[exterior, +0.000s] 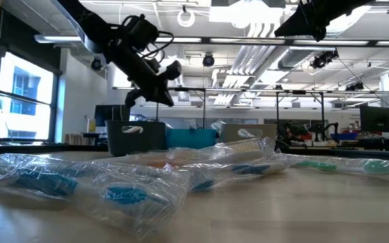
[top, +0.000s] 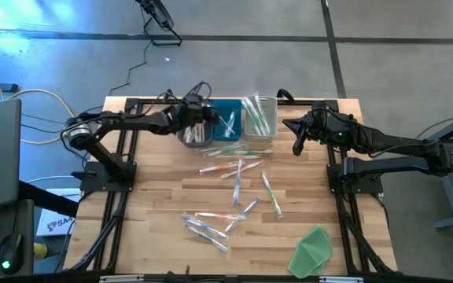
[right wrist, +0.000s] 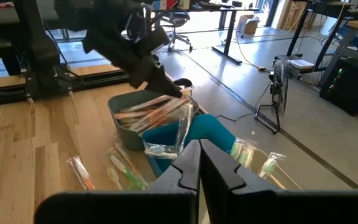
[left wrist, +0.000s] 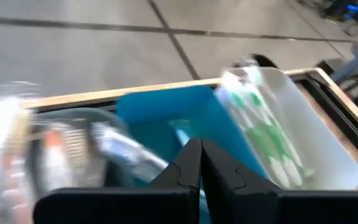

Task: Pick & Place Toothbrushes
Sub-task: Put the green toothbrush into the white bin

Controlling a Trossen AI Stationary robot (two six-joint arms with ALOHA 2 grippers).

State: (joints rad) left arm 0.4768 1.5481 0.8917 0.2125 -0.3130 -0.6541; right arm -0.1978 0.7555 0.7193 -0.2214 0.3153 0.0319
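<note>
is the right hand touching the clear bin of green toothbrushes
Apart. In the high view the right hand hangs beside the clear bin, with bare table between them.

Both arms are black, jointed tubes with loose black cables (top: 199, 88) and wedge-shaped fingers (left wrist: 188, 168).

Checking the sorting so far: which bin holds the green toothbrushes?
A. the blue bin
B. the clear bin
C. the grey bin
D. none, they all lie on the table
B: the high view shows green toothbrushes standing in the clear bin, beside the blue bin, with the grey bin on that one's other side.
</note>
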